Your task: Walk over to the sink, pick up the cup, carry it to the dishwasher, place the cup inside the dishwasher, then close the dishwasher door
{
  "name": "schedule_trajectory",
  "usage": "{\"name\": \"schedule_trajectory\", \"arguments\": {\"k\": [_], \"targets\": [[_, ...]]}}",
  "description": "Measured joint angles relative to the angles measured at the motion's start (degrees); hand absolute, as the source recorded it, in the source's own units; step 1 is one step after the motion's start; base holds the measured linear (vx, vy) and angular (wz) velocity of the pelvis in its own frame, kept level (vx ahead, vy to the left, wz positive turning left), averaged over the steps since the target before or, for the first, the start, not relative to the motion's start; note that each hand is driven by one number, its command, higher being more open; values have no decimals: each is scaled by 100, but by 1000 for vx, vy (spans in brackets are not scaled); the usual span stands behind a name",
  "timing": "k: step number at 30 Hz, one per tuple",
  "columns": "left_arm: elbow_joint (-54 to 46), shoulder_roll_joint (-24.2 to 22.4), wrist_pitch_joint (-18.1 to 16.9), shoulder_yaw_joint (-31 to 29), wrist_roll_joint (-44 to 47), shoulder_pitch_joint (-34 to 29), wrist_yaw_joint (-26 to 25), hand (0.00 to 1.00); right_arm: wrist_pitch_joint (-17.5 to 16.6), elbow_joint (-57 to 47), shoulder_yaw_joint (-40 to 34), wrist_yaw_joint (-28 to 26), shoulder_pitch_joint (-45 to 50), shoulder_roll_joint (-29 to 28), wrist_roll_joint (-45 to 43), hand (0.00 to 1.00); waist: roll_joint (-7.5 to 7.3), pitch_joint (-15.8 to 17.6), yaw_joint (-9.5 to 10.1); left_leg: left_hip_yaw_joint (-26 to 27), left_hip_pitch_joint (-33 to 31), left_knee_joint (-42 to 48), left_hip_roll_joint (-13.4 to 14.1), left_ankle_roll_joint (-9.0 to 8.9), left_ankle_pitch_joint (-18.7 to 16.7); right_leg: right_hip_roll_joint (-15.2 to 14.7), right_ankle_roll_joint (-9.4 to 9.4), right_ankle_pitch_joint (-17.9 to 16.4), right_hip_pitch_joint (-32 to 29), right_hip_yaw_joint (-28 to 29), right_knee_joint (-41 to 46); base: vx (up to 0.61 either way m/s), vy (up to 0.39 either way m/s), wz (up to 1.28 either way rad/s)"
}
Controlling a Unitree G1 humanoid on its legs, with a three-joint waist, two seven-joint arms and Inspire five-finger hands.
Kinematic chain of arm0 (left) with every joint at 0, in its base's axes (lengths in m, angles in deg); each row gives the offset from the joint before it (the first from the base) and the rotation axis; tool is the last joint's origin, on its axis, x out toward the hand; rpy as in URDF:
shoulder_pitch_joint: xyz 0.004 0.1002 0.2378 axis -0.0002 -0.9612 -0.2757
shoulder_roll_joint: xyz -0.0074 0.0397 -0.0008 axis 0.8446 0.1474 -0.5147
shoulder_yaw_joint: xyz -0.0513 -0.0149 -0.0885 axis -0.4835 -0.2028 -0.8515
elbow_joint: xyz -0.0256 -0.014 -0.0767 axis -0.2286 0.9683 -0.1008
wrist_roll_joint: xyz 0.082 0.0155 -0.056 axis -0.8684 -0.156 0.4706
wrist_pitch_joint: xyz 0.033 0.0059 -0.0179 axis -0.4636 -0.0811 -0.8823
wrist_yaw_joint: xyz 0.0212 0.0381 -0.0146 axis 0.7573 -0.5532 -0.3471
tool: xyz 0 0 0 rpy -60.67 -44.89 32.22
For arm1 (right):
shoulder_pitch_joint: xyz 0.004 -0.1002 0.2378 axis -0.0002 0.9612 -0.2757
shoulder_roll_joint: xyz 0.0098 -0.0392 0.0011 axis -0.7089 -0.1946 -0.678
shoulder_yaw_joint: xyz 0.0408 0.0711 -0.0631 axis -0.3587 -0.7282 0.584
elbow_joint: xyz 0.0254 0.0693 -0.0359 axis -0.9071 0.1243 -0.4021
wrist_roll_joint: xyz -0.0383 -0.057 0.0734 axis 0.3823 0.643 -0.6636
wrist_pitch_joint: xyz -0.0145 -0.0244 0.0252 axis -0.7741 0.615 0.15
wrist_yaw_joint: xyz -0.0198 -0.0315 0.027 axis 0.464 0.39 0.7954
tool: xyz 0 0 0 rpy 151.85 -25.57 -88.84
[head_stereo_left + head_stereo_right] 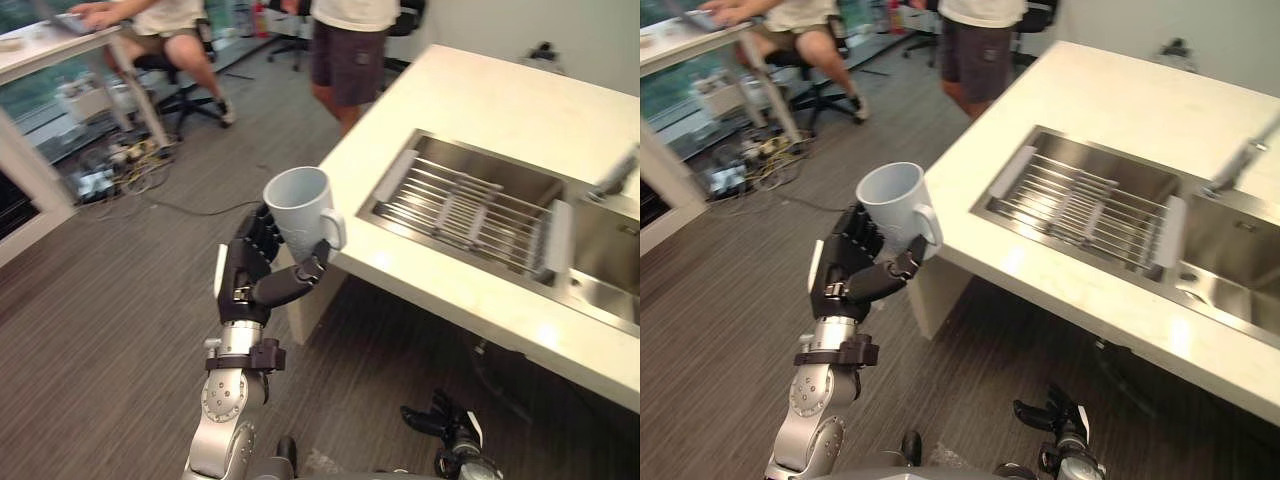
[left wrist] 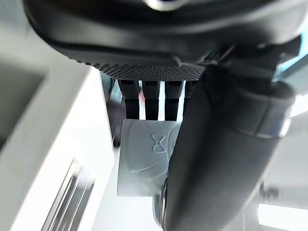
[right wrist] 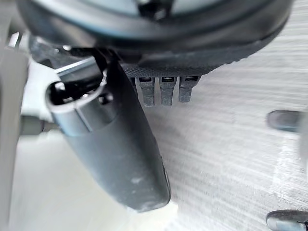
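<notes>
Aloft, left hand [image 1: 252,275] curled around pale cup [image 1: 298,205]; right hand [image 1: 447,428] relaxed, empty.

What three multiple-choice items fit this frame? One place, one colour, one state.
1. Where is the cup?
A. In the sink
B. On the counter
C. In the air, just off the counter's corner

2. What colour is the cup?
A. Red
B. Pale, whitish
C. Black

3. What is the state of the left robot hand?
A. Open, holding nothing
B. Shut, holding nothing
C. Shut on the cup

Key:
1 C: the cup is up above the floor beside the corner of the counter, resting on nothing.
2 B: its wall and handle are pale in both eye views.
3 C: the fingers wrap round the cup's back and the thumb presses its front, below the handle.
</notes>
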Motion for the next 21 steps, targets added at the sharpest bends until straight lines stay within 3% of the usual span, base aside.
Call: {"name": "schedule_trajectory", "arguments": {"k": [1, 2, 3, 4, 5, 6, 7, 8, 9, 10, 11, 12, 13, 15, 19, 21], "targets": [[0, 22, -1, -57, 14, -9, -16, 30, -6, 7, 8, -1, -30, -1, 0, 90, -8, -3, 39, 3, 5, -44, -22, 30, 20, -2, 3, -5, 20, -17, -1, -98, 35, 55], [-49, 51, 0, -133, 35, -23, -25, 30, -59, 7, 58, 12, -138, 15, 1, 90, 11, 16, 81, 205, -69, -96, -83, 182, -22, -78, 143, 7, 77, -279, 34, -63, 62, 70], [-85, 63, 2, -69, 35, -24, -23, 30, -51, 19, 51, 40, -134, 10, 3, 90, -21, 28, 9, 447, -117, -96, -80, 356, -138, -174, 169, 8, 134, -528, 39, -33, 77, 184], [-140, 64, -5, 120, 49, -19, 21, 30, -32, 90, -99, 87, -93, -1, 25, 90, -217, 62, -251, 1509, -161, 60, -2, 731, -431, -444, 285, -1, 344, -1275, -37, 41, 109, 331], [-111, -53, 20, 327, 100, 73, 176, 30, 5, 69, -247, 117, -8, 69, 100, 90, -1, 55, -575, 2967, -327, 627, 378, 655, -301, -449, 310, 1, 684, -2204, -49, 67, 110, 355], [-91, -158, 51, 395, 99, 102, 282, 30, 31, 80, -269, 155, 38, 191, 120, 90, 135, 35, -564, 3108, -306, 609, 406, 531, -157, -408, 364, -36, 785, -2515, -9, 93, 135, 300], [-64, -229, 53, 395, 105, 132, 354, 30, 121, 197, -278, 179, -41, 309, 150, 90, 137, 58, -505, 2872, -344, 529, 176, 522, -158, -582, 443, -111, 896, -2774, 182, 104, 158, 206], [14, -266, 57, 344, 161, 113, 319, 30, 151, 141, -366, 131, -53, 386, 223, 90, 186, 81, -469, 2472, -401, 570, -30, 668, -196, -815, 384, -166, 1016, -2990, 693, 162, 206, 238], [82, -234, 120, 237, 207, 126, 319, 30, 151, 84, -400, 141, -70, 374, 224, 90, 173, 93, -479, 2018, -380, 684, -255, 766, -344, -1165, 160, -226, 1080, -2803, 1527, 183, 202, 212], [98, -230, 131, 169, 213, 123, 312, 30, 151, 50, -402, 129, -103, 365, 224, 90, 147, 109, -505, 1805, -361, 774, -352, 822, -432, -1329, -89, -197, 992, -2449, 2007, 220, 185, 186], [113, -169, 144, 65, 235, 127, 296, 30, 147, 31, -415, 114, -180, 346, 225, 90, 130, 126, -547, 1466, -311, 839, -459, 914, -561, -1425, -411, -63, 770, -1564, 2700, 212, 111, 169], [119, -85, 140, -81, 249, 173, 257, 30, 142, 18, -407, 67, -277, 240, 226, 90, 52, 179, -573, 1073, -265, 892, -580, 958, -674, -1108, -397, -487, 354, -271, 3221, 248, 82, 199], [136, -52, 139, -117, 272, 179, 189, 30, 116, -44, -355, 16, -309, 188, 227, 90, 32, 192, -569, 675, -219, 881, -662, 966, -698, -601, -400, -975, -19, 670, 3237, 206, 24, 180], [230, 6, 138, -66, 308, 180, 187, 30, 111, -95, -285, -7, -314, 148, 227, 90, 30, 203, -556, 121, -48, 863, -786, 1001, -735, -28, -478, -1353, -545, 1630, 3092, 271, 14, 159], [160, 9, 153, 144, 326, 179, 188, 30, 154, -1030, -242, -9, 322, -154, 224, 90, 8, 201, -528, -910, 411, 1144, -888, 780, -957, 812, -327, -1450, -1415, 3376, 2781, 324, -60, 156], [-131, 11, 152, 231, 328, 180, 196, 30, 154, -1454, -239, -12, 562, -310, 222, 90, -115, 159, -535, -1016, 423, 1416, -901, 445, -1174, 837, -125, -1244, -1644, 3792, 2420, 317, -150, 140]]}}
